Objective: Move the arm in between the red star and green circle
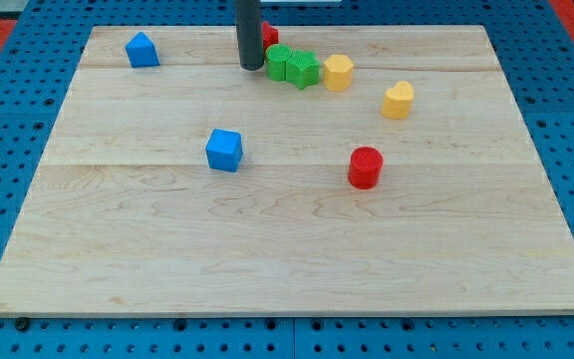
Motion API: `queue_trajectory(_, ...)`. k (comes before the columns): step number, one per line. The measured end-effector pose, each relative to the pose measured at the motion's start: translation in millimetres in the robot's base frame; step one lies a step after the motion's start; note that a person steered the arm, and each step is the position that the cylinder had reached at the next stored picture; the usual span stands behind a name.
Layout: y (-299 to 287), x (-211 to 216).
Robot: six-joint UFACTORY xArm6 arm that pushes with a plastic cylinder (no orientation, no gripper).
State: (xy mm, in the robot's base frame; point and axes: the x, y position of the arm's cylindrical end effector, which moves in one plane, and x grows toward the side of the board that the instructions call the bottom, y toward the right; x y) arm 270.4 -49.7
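My tip (252,67) rests on the board near the view's top, just left of the green circle (278,61). The red star (268,34) sits just behind the rod and is mostly hidden by it; only its right part shows. A green star (304,69) touches the green circle on its right. The tip is below and slightly left of the red star, close to both blocks.
A yellow hexagon (338,72) sits right of the green star. A yellow heart (398,100) lies further right. A red cylinder (365,167) stands right of centre. A blue cube (224,150) is left of centre; a blue triangle (142,50) is top left.
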Motion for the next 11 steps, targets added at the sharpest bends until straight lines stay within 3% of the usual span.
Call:
queue_trajectory(3,8,20)
queue_trajectory(6,32,-14)
queue_trajectory(9,28,-21)
queue_trajectory(11,56,-29)
